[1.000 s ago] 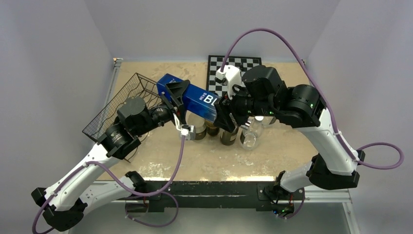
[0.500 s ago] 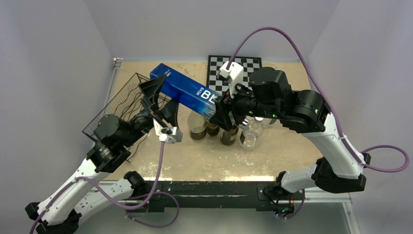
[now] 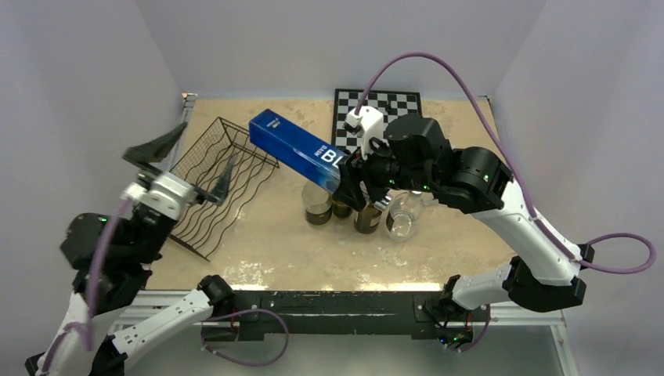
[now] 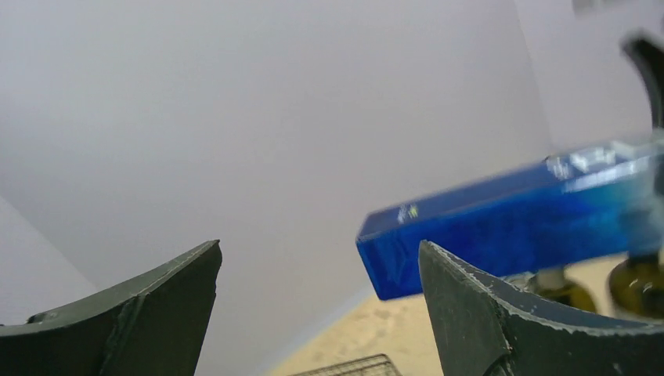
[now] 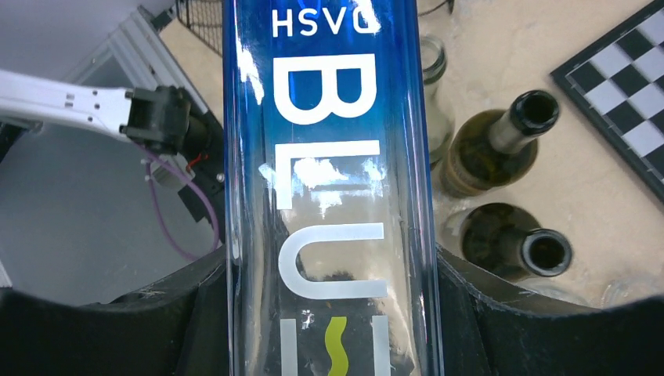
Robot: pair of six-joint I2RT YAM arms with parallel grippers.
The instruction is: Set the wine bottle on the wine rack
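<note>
The wine bottle [image 3: 294,149] is a square blue glass bottle with white lettering. My right gripper [image 3: 344,180] is shut on its lower end and holds it tilted in the air, its far end pointing left toward the wine rack [image 3: 215,196]. In the right wrist view the bottle [image 5: 329,157] fills the gap between the fingers [image 5: 180,313]. The black wire rack lies empty at the table's left. My left gripper [image 3: 192,160] is open and empty, raised over the rack's left side. In its wrist view the bottle's end [image 4: 485,235] floats beyond the open left gripper [image 4: 319,251].
Several upright dark bottles [image 3: 317,205] and a clear glass one [image 3: 401,219] stand mid-table under the right arm; they also show in the right wrist view [image 5: 501,141]. A chessboard [image 3: 384,106] lies at the back. The rack's rim [image 4: 344,366] shows low in the left wrist view.
My left gripper let go of the blue bottle and drew back to the left, beyond the rack. My right gripper still holds the bottle, now a little lower and closer to the rack.
</note>
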